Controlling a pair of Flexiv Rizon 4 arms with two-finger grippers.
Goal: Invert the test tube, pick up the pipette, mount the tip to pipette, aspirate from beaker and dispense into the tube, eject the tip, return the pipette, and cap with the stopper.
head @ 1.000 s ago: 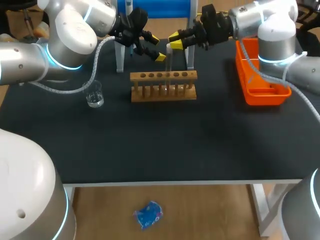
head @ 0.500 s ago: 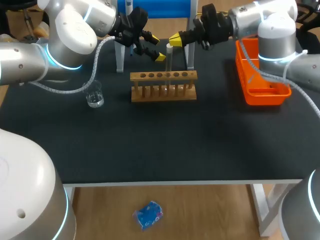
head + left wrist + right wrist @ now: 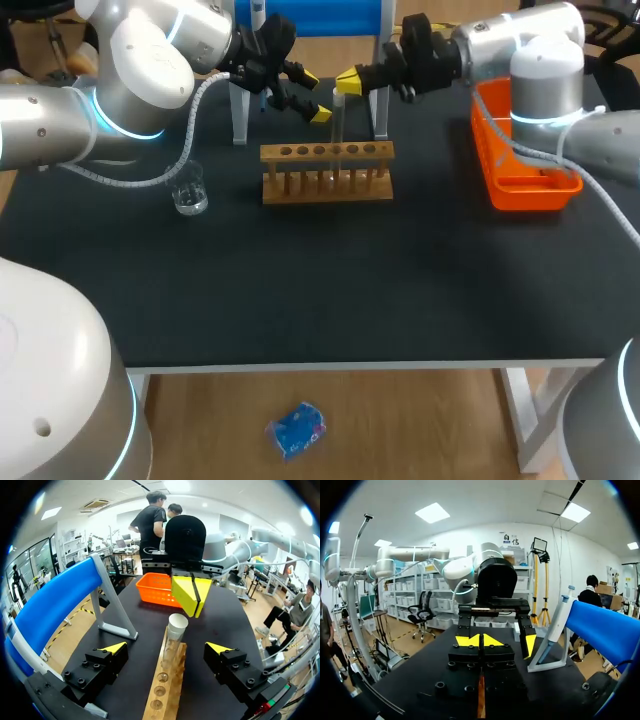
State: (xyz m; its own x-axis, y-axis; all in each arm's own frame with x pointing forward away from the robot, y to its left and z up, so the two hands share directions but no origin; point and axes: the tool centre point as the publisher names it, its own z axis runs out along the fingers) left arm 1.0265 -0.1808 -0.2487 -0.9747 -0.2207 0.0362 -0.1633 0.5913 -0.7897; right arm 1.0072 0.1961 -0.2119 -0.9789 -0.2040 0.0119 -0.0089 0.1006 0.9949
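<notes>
A clear test tube (image 3: 337, 135) stands upright in the wooden rack (image 3: 327, 172), with a white top (image 3: 178, 624). My left gripper (image 3: 313, 96) is open, its yellow tips either side of the tube without touching it; in the left wrist view the tube (image 3: 172, 647) rises between the left gripper's (image 3: 166, 647) fingers. My right gripper (image 3: 348, 80) is shut with nothing in it, its joined tips (image 3: 191, 596) just above and behind the tube's top. In its own view the right gripper (image 3: 480, 641) hides the tube. The pipette (image 3: 555, 625) hangs on the blue stand (image 3: 310, 18).
A small glass beaker (image 3: 189, 190) stands left of the rack. An orange bin (image 3: 520, 150) sits at the right side of the black table (image 3: 330, 280). The stand's white legs (image 3: 240, 110) rise just behind the rack.
My right gripper's fingers have closed together and it has edged slightly toward the tube's top. The left arm and the tube have stayed still.
</notes>
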